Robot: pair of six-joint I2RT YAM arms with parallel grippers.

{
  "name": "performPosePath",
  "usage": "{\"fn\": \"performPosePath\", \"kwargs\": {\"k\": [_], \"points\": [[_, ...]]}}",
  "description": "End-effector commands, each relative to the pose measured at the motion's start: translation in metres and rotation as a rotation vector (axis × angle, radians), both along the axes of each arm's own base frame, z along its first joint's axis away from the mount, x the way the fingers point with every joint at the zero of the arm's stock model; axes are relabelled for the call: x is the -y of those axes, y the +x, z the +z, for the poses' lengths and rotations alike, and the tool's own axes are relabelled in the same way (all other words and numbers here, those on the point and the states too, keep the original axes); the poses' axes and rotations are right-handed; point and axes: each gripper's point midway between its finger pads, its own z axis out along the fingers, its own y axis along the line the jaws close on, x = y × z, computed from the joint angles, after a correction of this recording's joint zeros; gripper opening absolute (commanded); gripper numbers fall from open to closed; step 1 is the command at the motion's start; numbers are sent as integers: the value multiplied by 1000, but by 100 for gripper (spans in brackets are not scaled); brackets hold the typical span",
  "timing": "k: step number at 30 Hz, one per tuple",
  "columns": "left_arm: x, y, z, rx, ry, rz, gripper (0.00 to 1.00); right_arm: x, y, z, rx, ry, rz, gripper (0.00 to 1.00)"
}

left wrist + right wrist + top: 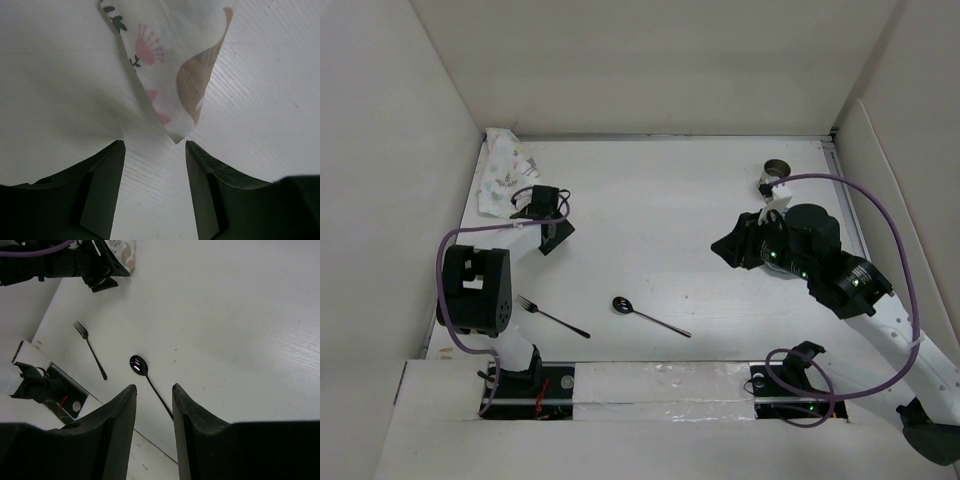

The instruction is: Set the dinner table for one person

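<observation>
The dinner table (660,200) is a plain white surface walled by white panels. A crumpled mat (505,170) printed with pastel shapes lies in its far left corner. One mat corner (172,80) hangs just ahead of my left gripper (155,145), which is open and holds nothing. In the top view the left gripper (532,203) sits just right of the mat. A black fork (552,316) and a black spoon (648,314) lie near the front edge. My right gripper (154,387) is open and empty, hovering high to the right of the spoon (139,365). It sits mid-right (723,250).
A small metal cup (777,173) stands at the far right, behind the right arm. The fork (90,347) lies left of the spoon. White panels wall the sides and back. A purple cable loops off each arm.
</observation>
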Motion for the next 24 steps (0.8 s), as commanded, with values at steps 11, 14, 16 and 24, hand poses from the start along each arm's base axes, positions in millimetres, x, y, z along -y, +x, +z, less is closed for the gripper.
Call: {"fn": "performPosePath", "kwargs": {"k": [11, 14, 16, 24], "points": [[-14, 44, 2, 117, 36, 125, 38, -21, 3, 3, -3, 50, 82, 40], [-17, 52, 11, 148, 54, 129, 25, -27, 2, 0, -14, 52, 105, 40], [-19, 57, 19, 165, 75, 122, 10, -30, 3, -2, -20, 52, 113, 40], [-4, 79, 105, 345, 76, -14, 0, -34, 10, 3, 1, 59, 111, 39]]}}
